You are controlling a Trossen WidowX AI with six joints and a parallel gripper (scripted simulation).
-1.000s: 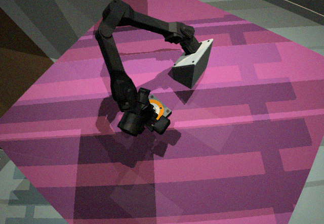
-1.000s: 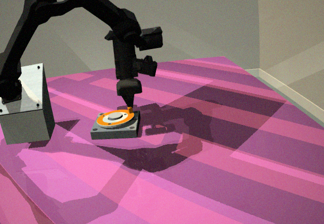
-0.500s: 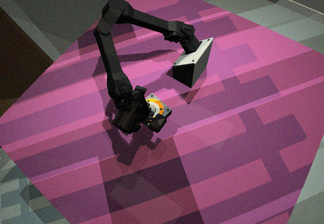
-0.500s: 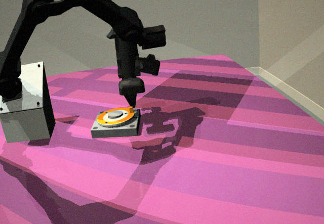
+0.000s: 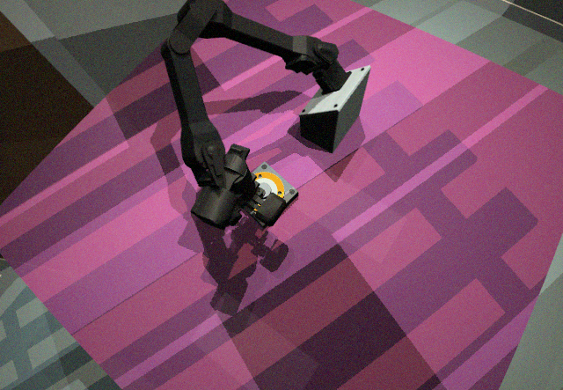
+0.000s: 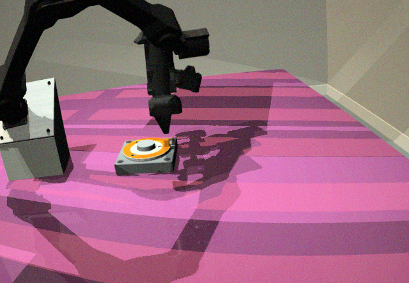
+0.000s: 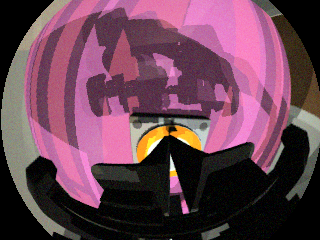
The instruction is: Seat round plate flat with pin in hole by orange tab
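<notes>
The round plate, an orange ring around a white middle, sits around the grey post on the grey square base. In the exterior view it looks level and close to the base top. Its orange tab points right, beside a small grey block at the base's edge. The pin and the tab's hole cannot be made out. My gripper is shut and empty, pointing down, with its tips a little above the tab, apparently not touching it. The fingers hide part of the plate in the wrist view.
The pale wedge-shaped mount that bears the arm's foot stands left of the base in the exterior view. The arm arches over from it. The pink striped table top carries the arm's dark shadows.
</notes>
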